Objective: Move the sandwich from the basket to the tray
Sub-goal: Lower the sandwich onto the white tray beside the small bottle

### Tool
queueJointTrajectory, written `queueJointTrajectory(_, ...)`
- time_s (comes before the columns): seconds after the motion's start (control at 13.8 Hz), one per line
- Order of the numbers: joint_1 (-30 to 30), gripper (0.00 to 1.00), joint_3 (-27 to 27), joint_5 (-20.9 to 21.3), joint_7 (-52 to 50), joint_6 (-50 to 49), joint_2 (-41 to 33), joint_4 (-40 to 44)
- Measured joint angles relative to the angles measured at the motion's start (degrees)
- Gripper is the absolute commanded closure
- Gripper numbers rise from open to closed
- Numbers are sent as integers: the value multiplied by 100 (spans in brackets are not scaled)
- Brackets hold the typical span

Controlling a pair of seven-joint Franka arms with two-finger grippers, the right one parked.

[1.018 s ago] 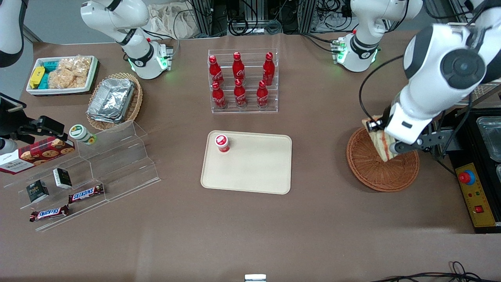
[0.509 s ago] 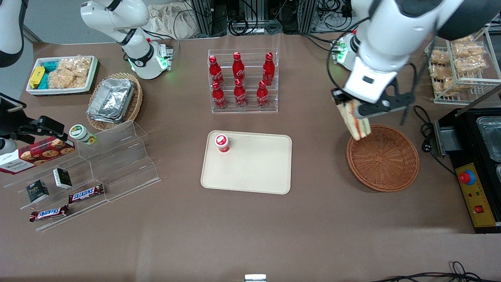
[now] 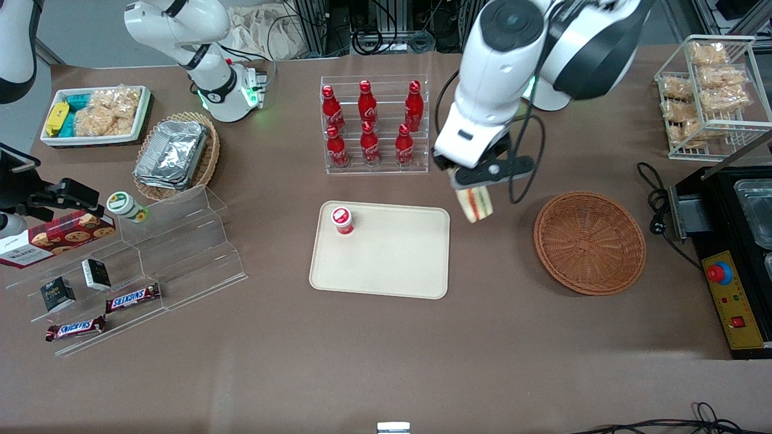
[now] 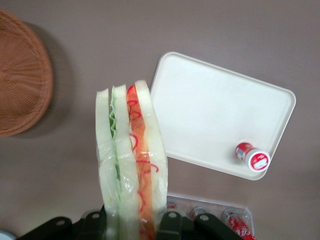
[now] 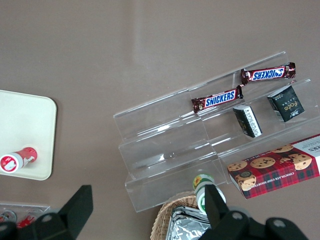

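The sandwich (image 3: 474, 204) is up in the air, hanging wedge-down from the gripper (image 3: 470, 188), whose fingers are clamped on its upper end. In the wrist view the sandwich (image 4: 131, 160) shows its layers clearly, white bread with green and red-orange filling under clear wrap, pinched between the gripper (image 4: 132, 227) jaws. It hangs over bare table between the tray (image 3: 392, 265) and the basket (image 3: 590, 242), just beside the tray's corner and clear of the basket.

The tray is flat and cream-coloured, with a small red-capped bottle (image 3: 342, 220) standing in the corner nearest the cola rack. The basket sits toward the working arm's end of the table with nothing in it. The clear rack of red cola bottles (image 3: 374, 123) is farther from the front camera than the tray, close beside the gripper. Way over toward the parked arm's end there's a stepped acrylic stand (image 3: 181, 253) with Snickers bars (image 3: 132, 297), plus a paler wicker basket of foil containers (image 3: 175, 155).
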Motion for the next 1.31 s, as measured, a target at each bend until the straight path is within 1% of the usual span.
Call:
queueJointTrajectory(0.29, 2, 67, -47, 44, -33, 796, 868, -5)
queueJointTrajectory(0.58, 2, 67, -46, 336, -142, 1738, 1797, -7)
queueJointTrajectory(0.87, -56, 67, -53, 441, -152, 2422, 2452, 4)
queueJointTrajectory(0.95, -131, 67, -54, 509, -201, 2518, 2578, 8)
queueJointTrajectory(1.09, -246, 67, -54, 783, -439, 2749, 2819, 9)
queueJointTrajectory(1.16, -266, 62, -53, 902, -552, 2856, 2917, 9)
queueJointTrajectory(1.24, -267, 52, -51, 975, -610, 2910, 2983, 12)
queueJointTrajectory(1.31, -266, 29, -45, 990, -619, 2922, 3004, 28)
